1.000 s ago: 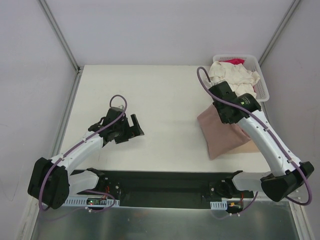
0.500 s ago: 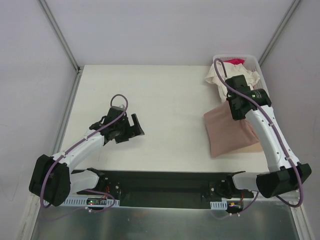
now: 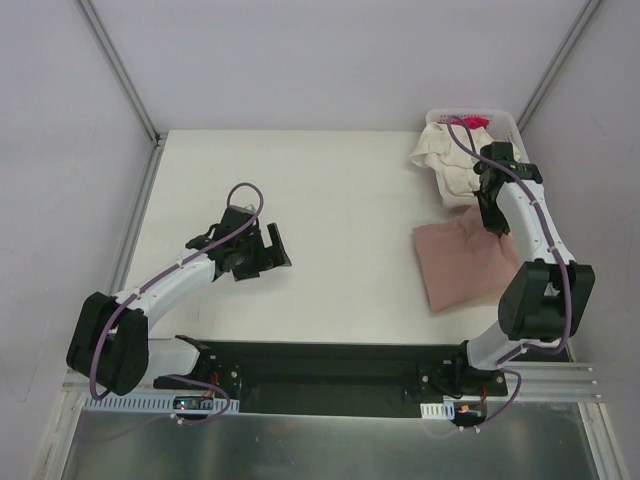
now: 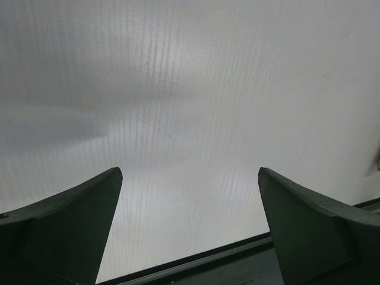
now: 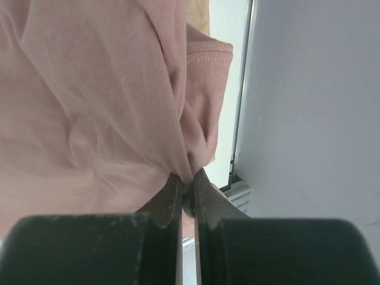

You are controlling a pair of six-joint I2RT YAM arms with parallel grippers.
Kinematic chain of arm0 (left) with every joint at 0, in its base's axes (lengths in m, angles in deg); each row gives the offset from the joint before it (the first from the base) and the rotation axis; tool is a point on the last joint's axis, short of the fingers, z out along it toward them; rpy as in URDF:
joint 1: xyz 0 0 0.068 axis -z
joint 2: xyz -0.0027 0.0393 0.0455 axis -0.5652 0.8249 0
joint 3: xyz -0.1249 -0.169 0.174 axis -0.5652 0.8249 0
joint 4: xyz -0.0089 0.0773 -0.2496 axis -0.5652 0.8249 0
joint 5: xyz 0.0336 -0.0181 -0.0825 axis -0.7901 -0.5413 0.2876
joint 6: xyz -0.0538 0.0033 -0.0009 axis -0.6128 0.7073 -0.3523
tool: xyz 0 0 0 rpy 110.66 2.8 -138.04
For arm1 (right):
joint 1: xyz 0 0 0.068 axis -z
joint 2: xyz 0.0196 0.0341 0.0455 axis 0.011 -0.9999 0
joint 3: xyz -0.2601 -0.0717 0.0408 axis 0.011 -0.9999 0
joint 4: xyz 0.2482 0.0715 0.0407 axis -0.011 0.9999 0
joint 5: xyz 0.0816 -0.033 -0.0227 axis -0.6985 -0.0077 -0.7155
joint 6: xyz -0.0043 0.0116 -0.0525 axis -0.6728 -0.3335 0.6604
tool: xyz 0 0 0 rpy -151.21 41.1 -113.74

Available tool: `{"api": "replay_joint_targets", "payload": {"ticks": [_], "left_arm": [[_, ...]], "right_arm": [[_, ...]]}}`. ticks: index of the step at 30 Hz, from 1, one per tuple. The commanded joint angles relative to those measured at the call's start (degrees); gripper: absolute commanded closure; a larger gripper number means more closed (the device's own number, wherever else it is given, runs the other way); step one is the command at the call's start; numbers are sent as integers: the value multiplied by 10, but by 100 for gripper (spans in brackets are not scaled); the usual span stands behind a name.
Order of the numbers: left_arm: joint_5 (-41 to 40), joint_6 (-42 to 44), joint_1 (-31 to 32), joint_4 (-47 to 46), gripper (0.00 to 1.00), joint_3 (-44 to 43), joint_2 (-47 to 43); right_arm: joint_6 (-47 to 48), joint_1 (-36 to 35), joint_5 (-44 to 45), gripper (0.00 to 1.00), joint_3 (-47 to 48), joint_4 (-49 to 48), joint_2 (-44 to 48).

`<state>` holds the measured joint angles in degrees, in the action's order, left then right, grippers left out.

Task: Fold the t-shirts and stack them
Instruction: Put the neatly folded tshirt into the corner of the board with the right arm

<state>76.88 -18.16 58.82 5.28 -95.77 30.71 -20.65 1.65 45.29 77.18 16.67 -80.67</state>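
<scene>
A dusty-pink t-shirt (image 3: 462, 262) lies folded at the right side of the table, its far right corner lifted. My right gripper (image 3: 496, 222) is shut on that corner; in the right wrist view the pink cloth (image 5: 101, 95) bunches into the closed gripper (image 5: 189, 181). A tan edge (image 5: 199, 15) shows under it. A cream t-shirt (image 3: 448, 155) and a magenta one (image 3: 474, 123) sit in the white basket (image 3: 508, 128) at the back right. My left gripper (image 3: 272, 250) is open and empty over bare table; in the left wrist view the gripper (image 4: 190, 178) frames only table.
The basket stands in the back right corner, just behind my right gripper. The right wall (image 5: 314, 107) is close beside the right arm. A black rail (image 3: 330, 365) runs along the table's near edge.
My right gripper has swung right with the pink shirt's corner, drawing the shirt to the right. My left gripper has shifted slightly right.
</scene>
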Motion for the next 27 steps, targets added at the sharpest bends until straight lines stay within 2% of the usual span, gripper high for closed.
{"api": "replay_joint_targets", "payload": {"ticks": [1, 5, 7, 8, 9, 11, 17, 22, 26, 27], "left_arm": [[1, 21, 0, -4, 1, -23, 10], [0, 21, 0, -4, 1, -24, 17], [0, 21, -1, -4, 1, -25, 21], [-2, 22, -1, -3, 1, -25, 21], [-2, 22, -1, -3, 1, -23, 20], [-1, 21, -2, -3, 1, -22, 18], [1, 18, -3, 6, 1, -28, 2], [1, 13, -3, 15, 1, -32, -16], [-10, 10, -3, 31, 1, -39, -43], [-21, 10, -3, 42, 1, -42, -51]], "right_arm": [[48, 24, -10, 95, -1, -66, -30], [32, 37, -7, 92, 1, -81, -76], [18, 43, 26, 82, 12, -75, -111], [5, 44, 34, 56, 18, -66, -122], [-3, 47, 48, 46, 24, -59, -140], [-24, 47, 58, 33, 31, -45, -146], [-91, 53, 52, 3, 28, -33, -79], [-155, 56, 44, 3, 14, -26, 30], [-209, 62, -14, 3, -39, -66, 132], [-216, 65, -50, 3, -73, -78, 178]]}}
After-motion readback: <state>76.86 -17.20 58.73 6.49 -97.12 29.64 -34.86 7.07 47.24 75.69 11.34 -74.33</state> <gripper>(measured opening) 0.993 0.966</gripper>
